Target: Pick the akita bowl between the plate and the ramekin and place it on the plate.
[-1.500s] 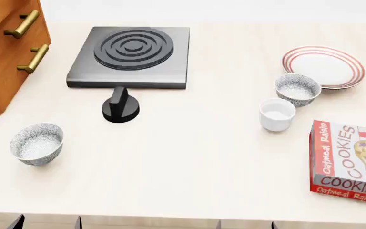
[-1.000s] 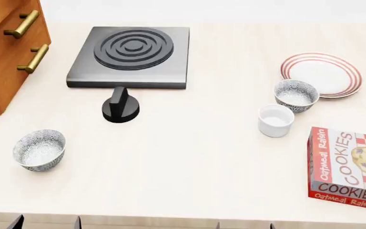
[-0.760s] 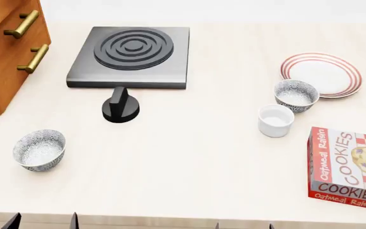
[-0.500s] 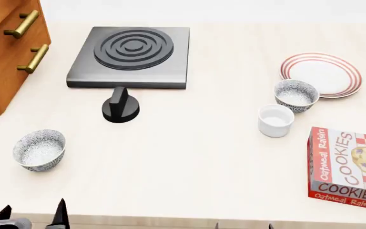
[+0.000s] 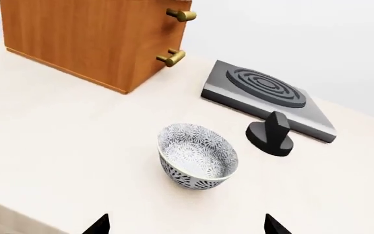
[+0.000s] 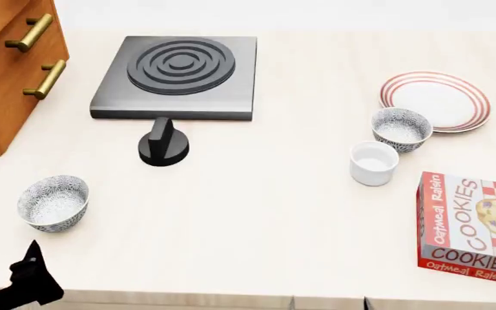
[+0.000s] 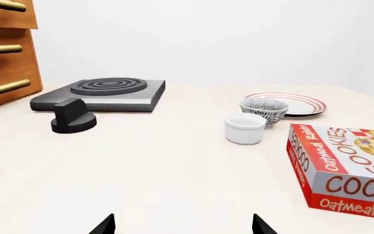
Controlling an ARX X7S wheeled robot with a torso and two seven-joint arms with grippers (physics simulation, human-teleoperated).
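The akita bowl [image 6: 402, 128] sits at the right of the head view, between the plate [image 6: 438, 101] above-right of it, whose rim it appears to touch, and the ramekin [image 6: 374, 163] just below-left.

It looks like stiff, glazed ceramic: probably light, slick and breakable. A pinch across its thin rim, one finger inside and one outside, seems the safest hold, on the side away from the ramekin.

The cookie box [image 6: 472, 221] stands near, at lower right, and could crowd a low approach. A second speckled bowl [image 6: 53, 202] at lower left is the wrong one. The hotplate [image 6: 177, 76], its black knob [image 6: 163, 142] and the wooden drawer unit [image 6: 8, 64] lie well apart on the tabletop [image 6: 248, 213].

The left tool [image 5: 181, 225] and the right tool [image 7: 181, 225] each show two tips spread wide, holding nothing.
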